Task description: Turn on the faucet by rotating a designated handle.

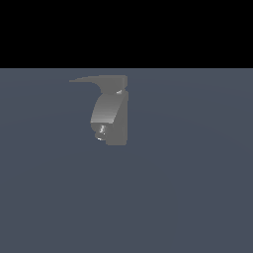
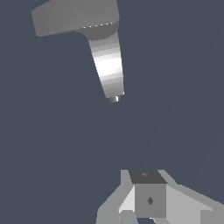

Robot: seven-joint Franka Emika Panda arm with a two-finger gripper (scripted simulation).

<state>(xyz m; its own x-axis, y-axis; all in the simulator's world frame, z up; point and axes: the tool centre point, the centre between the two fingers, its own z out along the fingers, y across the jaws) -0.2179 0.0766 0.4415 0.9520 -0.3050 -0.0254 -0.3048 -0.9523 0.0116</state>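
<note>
Grey faucet (image 1: 112, 111) stands well apart from the gripper (image 2: 148, 205); its handle (image 1: 91, 79) points toward the exterior view's left. Whether the fingers are wide, I cannot tell.

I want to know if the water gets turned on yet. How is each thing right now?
faucet: standing upright, no water showing.
handle: sticking out sideways, untouched.
spout: curving down, nozzle dry.
claw: away from the faucet, holding nothing visible; open or shut unclear.
</note>
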